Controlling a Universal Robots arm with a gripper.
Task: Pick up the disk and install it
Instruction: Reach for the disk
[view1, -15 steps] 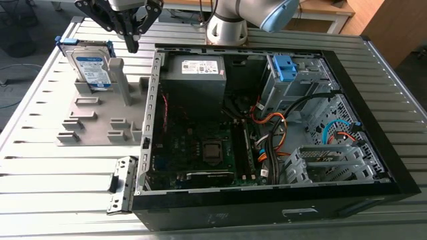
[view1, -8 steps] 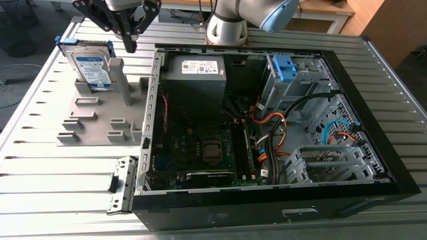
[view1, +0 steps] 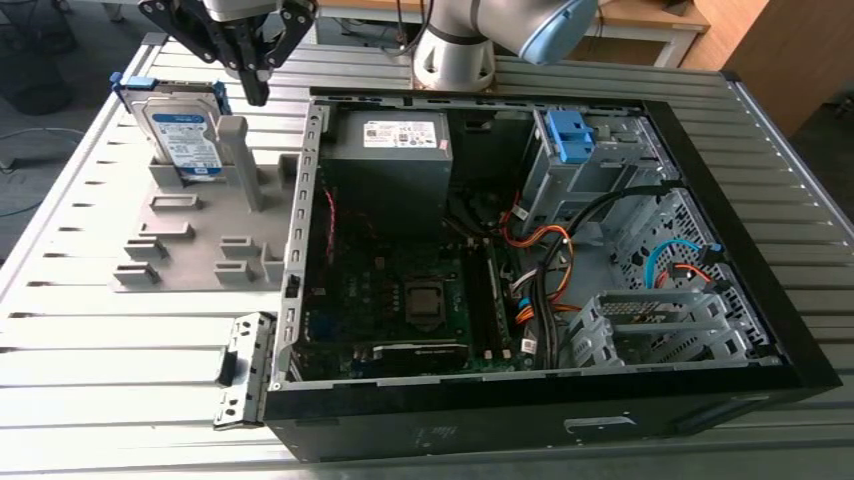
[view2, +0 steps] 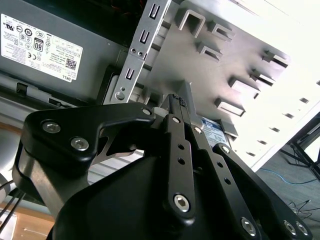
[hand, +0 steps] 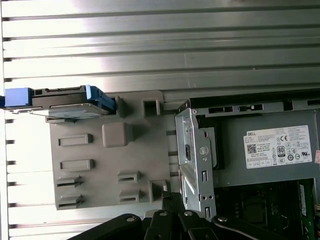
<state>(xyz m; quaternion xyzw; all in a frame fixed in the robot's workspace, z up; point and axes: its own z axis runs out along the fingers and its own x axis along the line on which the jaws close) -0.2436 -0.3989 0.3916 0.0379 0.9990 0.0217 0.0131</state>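
Robot lab: slatted metal bench (view1: 747, 130), opened computer (view1: 534, 250).

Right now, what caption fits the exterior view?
Gripper hovers near the disk standing upright in the grey holder, beside the open computer case.

The disk (view1: 183, 128) stands on edge at the far end of a holder (view1: 187, 250) on the table (view1: 120, 340), to the exterior view's left of the open case (view1: 534, 420). The gripper (view1: 254, 95) hangs above the holder, between disk and case, near a post (view1: 231, 150) just beside the disk. Inside the case, the power supply (view1: 387, 160) sits at the far end nearest the holder, with a bracket (view1: 571, 135) farther to the exterior view's right.
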